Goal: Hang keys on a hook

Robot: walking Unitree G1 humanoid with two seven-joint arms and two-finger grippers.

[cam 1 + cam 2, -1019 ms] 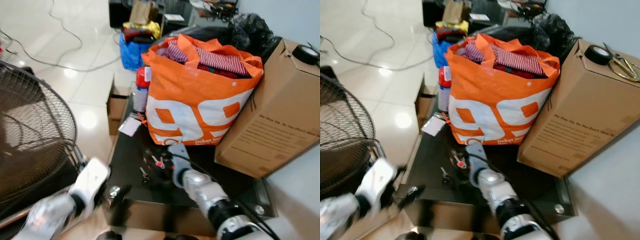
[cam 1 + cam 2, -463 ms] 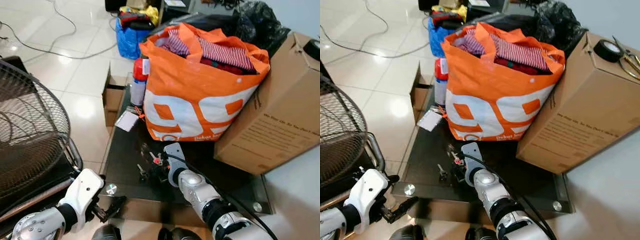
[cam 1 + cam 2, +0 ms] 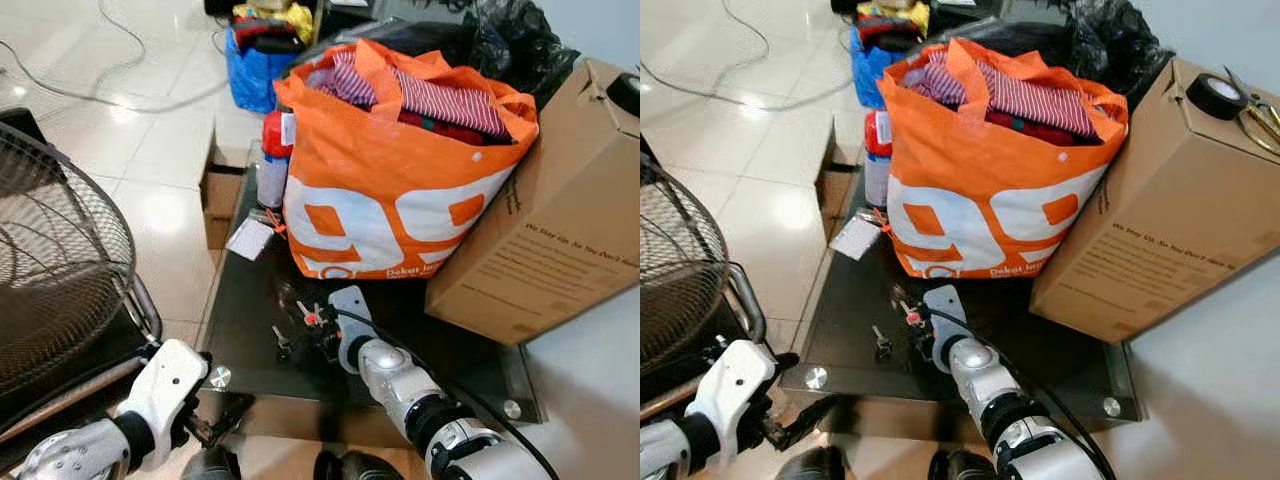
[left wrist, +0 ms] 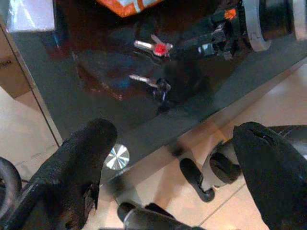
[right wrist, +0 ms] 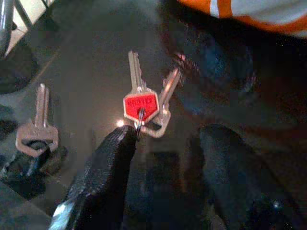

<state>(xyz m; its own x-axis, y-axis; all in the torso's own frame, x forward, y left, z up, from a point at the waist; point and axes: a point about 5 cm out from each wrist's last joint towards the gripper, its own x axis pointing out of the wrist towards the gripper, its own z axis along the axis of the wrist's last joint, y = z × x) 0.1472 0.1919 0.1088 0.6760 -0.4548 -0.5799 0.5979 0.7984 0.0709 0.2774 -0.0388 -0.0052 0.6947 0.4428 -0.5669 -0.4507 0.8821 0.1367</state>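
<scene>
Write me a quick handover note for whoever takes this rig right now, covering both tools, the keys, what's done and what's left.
Right tool: open, low over the black glass table, its fingertips just short of the red-capped keys, nothing gripped.
Left tool: open, idle off the table's near edge, over the floor.
Keys: red-capped bunch lies flat before the orange bag; a second key with a dark fob lies beside it.
Done: right tool lined up on the bunch.
Left: reach forward, close, lift, find a hook, hang them.
</scene>
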